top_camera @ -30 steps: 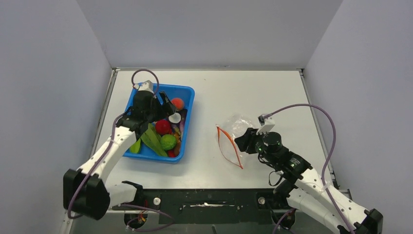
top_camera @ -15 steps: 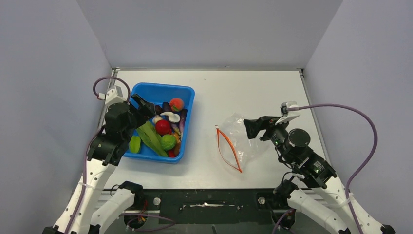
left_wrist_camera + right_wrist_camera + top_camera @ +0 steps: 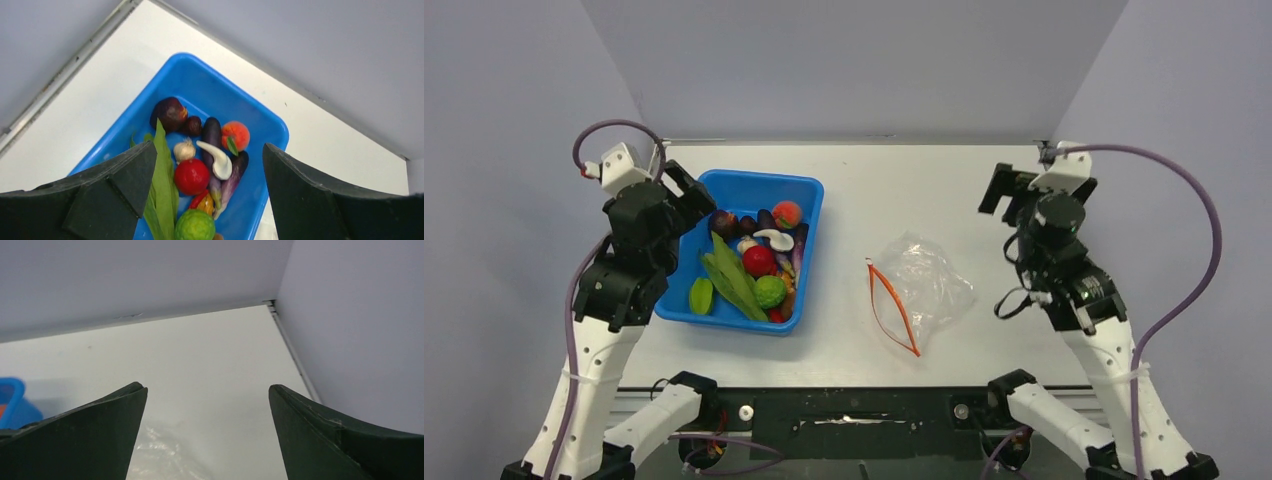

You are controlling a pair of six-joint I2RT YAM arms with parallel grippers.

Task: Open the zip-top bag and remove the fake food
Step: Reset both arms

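The zip-top bag (image 3: 929, 282) lies flat and crinkled on the table right of centre, its orange-red zipper strip (image 3: 892, 305) facing left; a corner of the bag (image 3: 160, 455) shows low in the right wrist view. The fake food sits in a blue bin (image 3: 812, 188): red round fruit (image 3: 759, 260) (image 3: 191, 176), green bumpy ball (image 3: 770, 291) (image 3: 195, 226), white mushroom (image 3: 776, 238) (image 3: 217, 159), dark purple pieces (image 3: 171, 112). My left gripper (image 3: 686, 193) (image 3: 208, 146) hangs open and empty above the bin's left side. My right gripper (image 3: 1009, 190) (image 3: 207, 387) is open, empty, raised well behind and right of the bag.
Long green pods (image 3: 729, 278) (image 3: 162, 190) and an orange-pink peach (image 3: 788, 213) (image 3: 235, 136) also lie in the bin (image 3: 280, 135). Grey walls close the table at the back and on both sides.
My right gripper has opened, come off the bag and risen to the back right. My left arm has pulled back from over the bin toward its left edge. The bag settled flat.
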